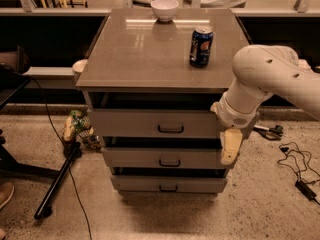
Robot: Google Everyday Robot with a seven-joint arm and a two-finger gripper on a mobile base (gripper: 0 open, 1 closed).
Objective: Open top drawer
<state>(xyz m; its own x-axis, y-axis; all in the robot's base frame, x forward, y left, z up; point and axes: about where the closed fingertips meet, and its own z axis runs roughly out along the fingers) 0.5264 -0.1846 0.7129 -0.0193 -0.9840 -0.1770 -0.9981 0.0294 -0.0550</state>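
The top drawer point(130, 123) is the widest grey front of the three-drawer cabinet, just under the brown top. Its small dark loop handle point(171, 129) sits at its centre. The drawer front stands a little forward of the cabinet frame. My gripper point(229, 147) hangs down from the white arm point(262, 79) at the right end of the drawers, level with the top and middle drawer fronts. It is to the right of the handle and apart from it. Only its cream outer side shows.
A blue soda can point(200, 46) and a white bowl point(164, 9) stand on the cabinet top point(140, 54). The middle drawer point(135, 157) and bottom drawer point(140, 184) sit below. Black stand legs point(55, 184), cables point(295, 169), scissors point(267, 130) and a packet point(77, 126) lie on the floor.
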